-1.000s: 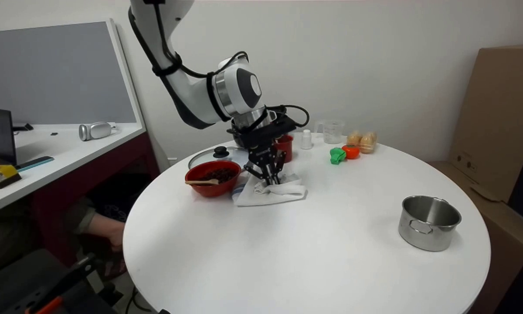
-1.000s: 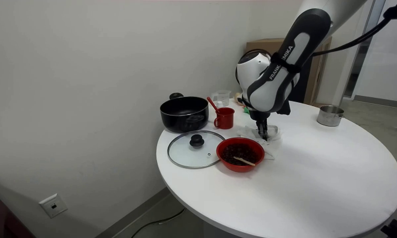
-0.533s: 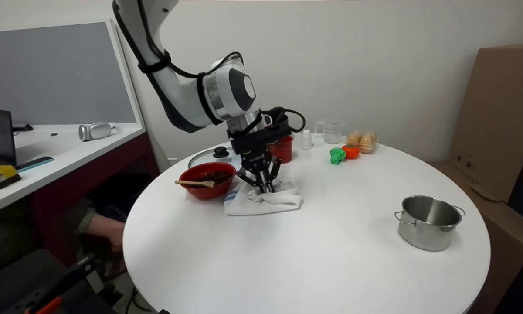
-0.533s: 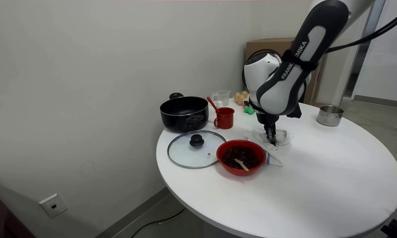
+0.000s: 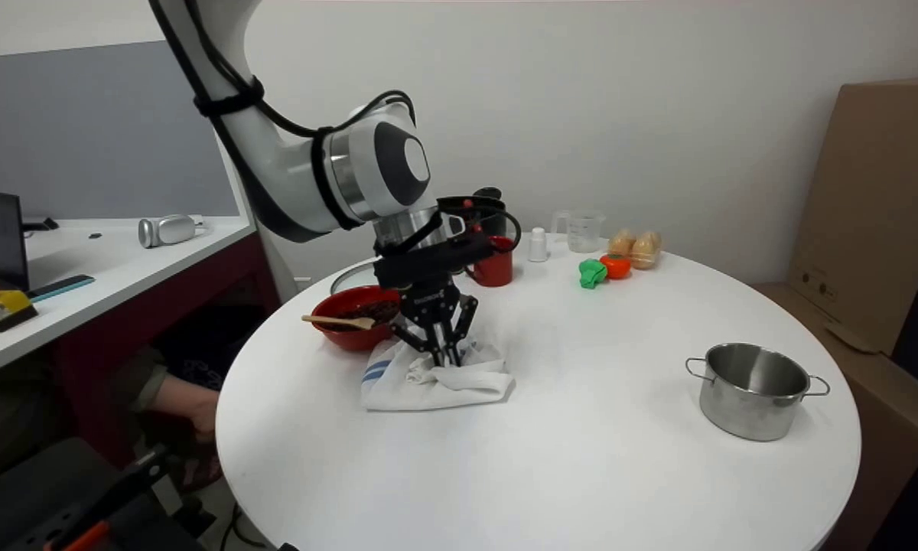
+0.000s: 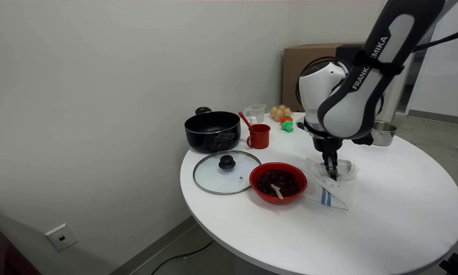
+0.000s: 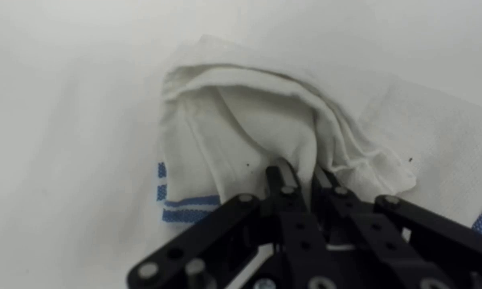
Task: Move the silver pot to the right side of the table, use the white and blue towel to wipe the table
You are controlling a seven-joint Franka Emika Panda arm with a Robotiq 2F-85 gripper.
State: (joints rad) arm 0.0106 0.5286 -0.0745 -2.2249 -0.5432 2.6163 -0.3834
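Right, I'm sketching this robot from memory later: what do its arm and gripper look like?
The arm is rounded and white with dark panels, a silver band and black cables. White lettering, apparently FRANKA EMIKA, runs partly under a black strap. The gripper is black and angular, with jointed links, round silvery bolts and slim fingers.

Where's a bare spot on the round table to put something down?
Bare table stretches between the towel and silver pot, and, in an exterior view, in front of both. It's crowded around the black pot, glass lid, red mug and red bowl.
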